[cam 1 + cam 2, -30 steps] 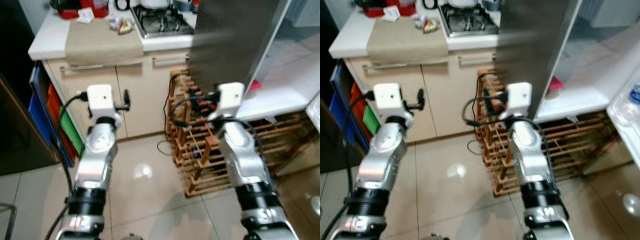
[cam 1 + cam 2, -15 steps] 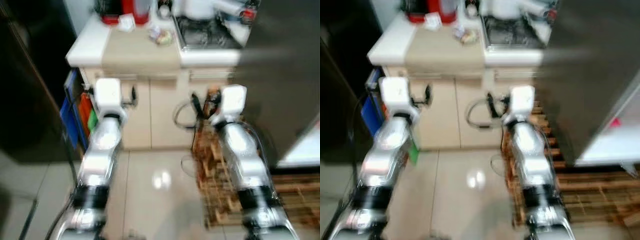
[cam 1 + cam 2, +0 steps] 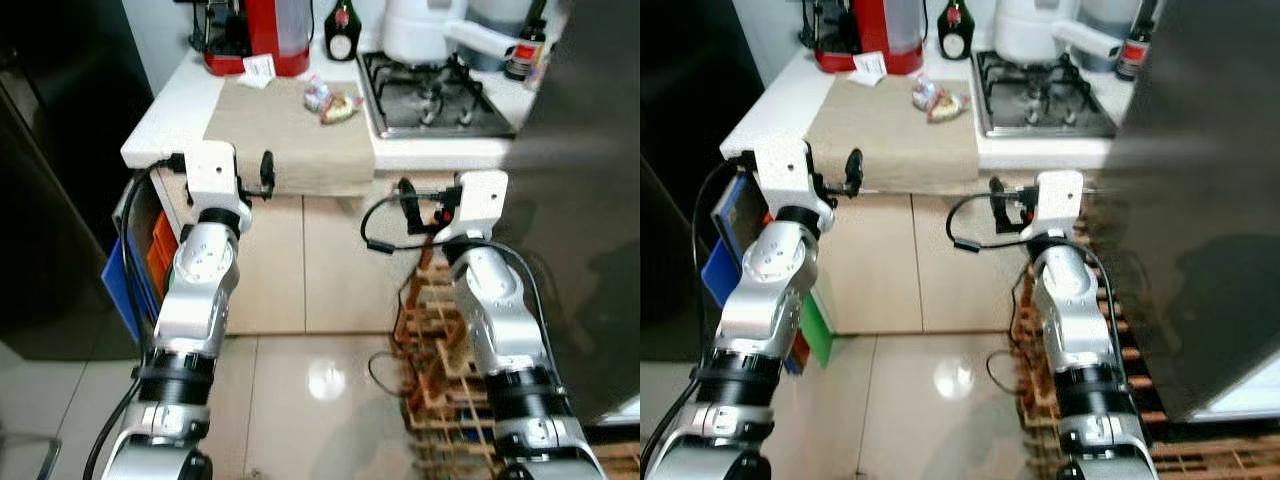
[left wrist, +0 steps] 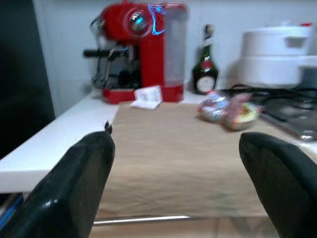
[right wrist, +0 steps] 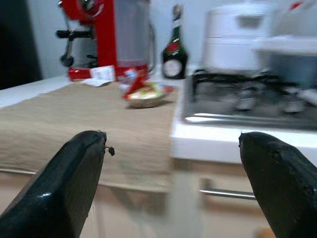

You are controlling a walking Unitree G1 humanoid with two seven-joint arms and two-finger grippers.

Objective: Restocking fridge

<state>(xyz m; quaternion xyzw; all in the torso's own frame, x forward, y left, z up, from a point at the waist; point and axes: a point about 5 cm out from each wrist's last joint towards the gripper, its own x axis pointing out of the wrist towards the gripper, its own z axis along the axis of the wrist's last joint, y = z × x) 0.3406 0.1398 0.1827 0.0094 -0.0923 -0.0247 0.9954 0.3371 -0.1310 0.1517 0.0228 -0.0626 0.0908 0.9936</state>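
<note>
Both end effectors, left (image 4: 181, 183) and right (image 5: 171, 186), spread open and empty, level with desk (image 3: 175, 115) edge, facing wrapped snacks (image 3: 332, 100) on beige mat (image 3: 285, 135).

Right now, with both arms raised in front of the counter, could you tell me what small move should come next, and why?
Probably reach the left gripper forward over the beige mat toward the wrapped snacks. Both grippers are open and hold nothing, the right gripper facing the counter edge by the stove. The snacks lie loose on the mat, beyond the fingers, the likeliest thing here to restock.
</note>
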